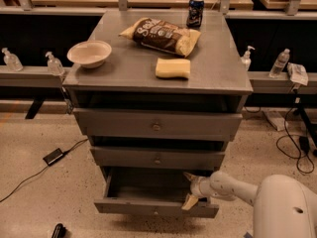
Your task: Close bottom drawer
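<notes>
**Bottom drawer (138, 207) seen pulled out, with the hand (185, 191) at its right end.**

The bottom drawer, the lowest and narrowest of the three in the grey bench (124, 78), is drawn out toward the near side, and its plain grey box is seen open from above. The middle drawer (157, 158) and top drawer (156, 126) above it are set much further in. The hand is reached in from the right on a white arm (233, 186) and is placed over the drawer's near right corner. Its two fingers (189, 202) are spread wide, one pointed up toward the middle drawer and the other down at the drawer front's top edge. Whether that finger touches the edge cannot be told, and nothing is held between them. On the bench top a white bowl (89, 52) is set at the left, a chip bag (161, 33) and a can (195, 11) at the far side, and a yellow sponge (173, 67) near the middle.
</notes>
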Motion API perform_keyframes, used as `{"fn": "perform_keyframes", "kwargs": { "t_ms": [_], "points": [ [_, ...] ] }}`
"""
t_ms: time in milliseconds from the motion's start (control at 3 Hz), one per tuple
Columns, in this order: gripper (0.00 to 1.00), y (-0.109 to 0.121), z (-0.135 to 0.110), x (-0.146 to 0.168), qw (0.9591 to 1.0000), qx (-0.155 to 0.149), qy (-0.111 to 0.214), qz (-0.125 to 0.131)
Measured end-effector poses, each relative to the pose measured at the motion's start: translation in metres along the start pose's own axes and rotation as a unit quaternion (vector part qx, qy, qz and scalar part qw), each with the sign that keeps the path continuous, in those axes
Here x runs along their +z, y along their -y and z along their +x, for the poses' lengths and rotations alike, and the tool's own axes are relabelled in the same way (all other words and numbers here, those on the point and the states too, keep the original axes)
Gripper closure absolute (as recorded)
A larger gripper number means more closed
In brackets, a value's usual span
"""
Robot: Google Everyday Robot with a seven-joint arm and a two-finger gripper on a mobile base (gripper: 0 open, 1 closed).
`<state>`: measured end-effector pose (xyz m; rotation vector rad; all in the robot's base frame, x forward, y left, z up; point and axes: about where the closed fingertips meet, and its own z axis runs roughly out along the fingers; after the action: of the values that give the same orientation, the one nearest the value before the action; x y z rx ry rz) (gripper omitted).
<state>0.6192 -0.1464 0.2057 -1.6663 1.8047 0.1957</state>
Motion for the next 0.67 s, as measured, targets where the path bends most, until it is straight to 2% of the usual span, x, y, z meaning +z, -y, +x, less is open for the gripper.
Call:
{"fn": "perform_keyframes", "kwargs": {
  "t_ms": [333,667],
  "points": [
    [0.43,0.0104,-0.0011,0.0021,1.0000,-0.002,0.005,0.004],
    [0.65,0.0100,-0.0011,0.0019,1.0000,-0.002,0.005,0.004]
  ]
}}
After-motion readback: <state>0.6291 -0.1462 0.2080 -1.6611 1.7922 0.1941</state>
